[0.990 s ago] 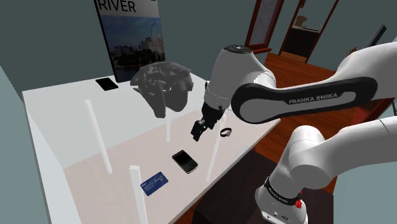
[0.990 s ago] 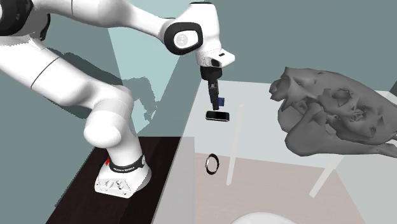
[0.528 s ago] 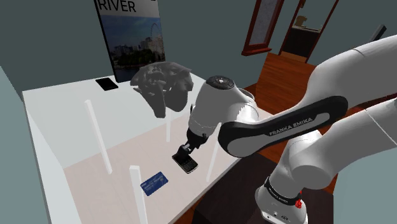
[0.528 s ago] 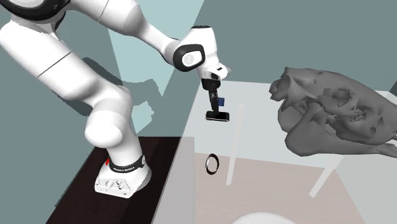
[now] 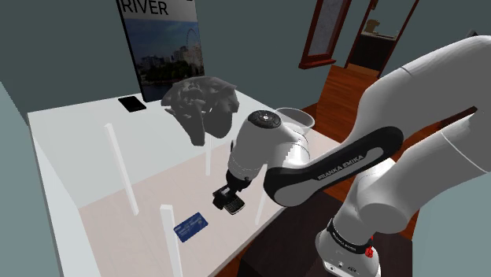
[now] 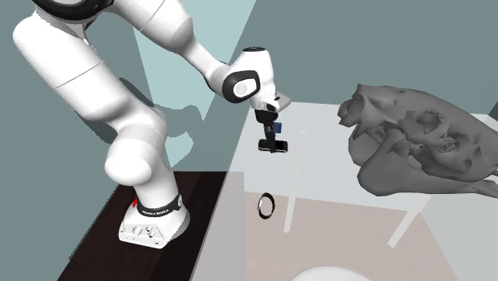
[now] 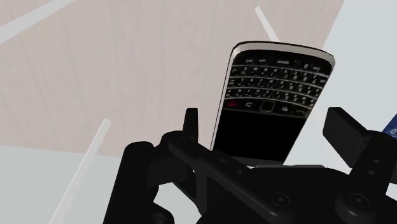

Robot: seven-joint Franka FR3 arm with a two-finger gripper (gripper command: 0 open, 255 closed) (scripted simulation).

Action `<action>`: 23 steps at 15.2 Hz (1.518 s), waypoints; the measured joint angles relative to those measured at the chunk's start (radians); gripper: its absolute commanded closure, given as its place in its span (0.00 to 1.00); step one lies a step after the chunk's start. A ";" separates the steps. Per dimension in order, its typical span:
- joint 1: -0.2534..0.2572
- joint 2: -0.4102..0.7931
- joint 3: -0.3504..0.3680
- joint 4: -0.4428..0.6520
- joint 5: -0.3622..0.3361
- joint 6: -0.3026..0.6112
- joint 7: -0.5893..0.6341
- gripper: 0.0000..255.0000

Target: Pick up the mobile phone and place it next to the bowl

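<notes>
A black mobile phone (image 5: 233, 205) with a keypad lies flat near the table's front edge, also seen as the phone (image 6: 274, 144) and up close as the phone (image 7: 270, 95). My black gripper (image 5: 224, 198) has come down right over it. In the wrist view the gripper (image 7: 270, 124) is open, one finger on each side of the phone's lower end with a small gap on both sides. From the second exterior view the gripper (image 6: 271, 139) reaches the phone's level. A white bowl (image 5: 299, 118) shows behind the arm, and the bowl (image 6: 327, 274) peeks in at the second exterior view's bottom edge.
A blue card (image 5: 190, 226) lies close to the phone. A dark ring (image 6: 266, 205) sits between phone and bowl. A big grey rock-like lump (image 5: 201, 102) stands at the back, with a flat black item (image 5: 132, 103) and a poster (image 5: 161, 39). Thin white posts (image 5: 122, 169) rise from the table.
The arm swung from above and just beyond the phone toward the shoulder view's lower left and sank until the open fingers straddle the phone. The phone has not moved.
</notes>
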 measured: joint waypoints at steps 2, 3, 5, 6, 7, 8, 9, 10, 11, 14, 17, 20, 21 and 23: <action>-0.007 0.016 0.006 0.000 -0.007 0.017 0.006 0.00; -0.008 0.020 0.007 0.001 -0.008 0.020 0.007 0.00; -0.009 0.023 0.008 0.000 -0.009 0.023 0.008 0.00; -0.009 0.023 0.008 0.000 -0.010 0.023 0.008 0.00; -0.009 0.023 0.009 0.001 -0.010 0.024 0.008 0.00; -0.009 0.023 0.009 0.001 -0.010 0.024 0.008 1.00; -0.009 0.022 0.009 0.002 -0.009 0.024 0.008 1.00; -0.009 0.023 0.009 0.002 -0.010 0.024 0.008 1.00; -0.009 0.022 0.009 0.002 -0.009 0.024 0.008 1.00; -0.009 0.022 0.008 0.001 -0.009 0.025 0.008 1.00; -0.009 0.021 0.009 0.000 -0.009 0.027 0.008 1.00; -0.004 0.008 0.003 0.008 -0.004 0.003 0.003 1.00; 0.000 -0.003 -0.003 0.012 0.000 -0.013 -0.003 1.00; 0.005 -0.023 -0.012 0.022 0.005 -0.043 -0.012 1.00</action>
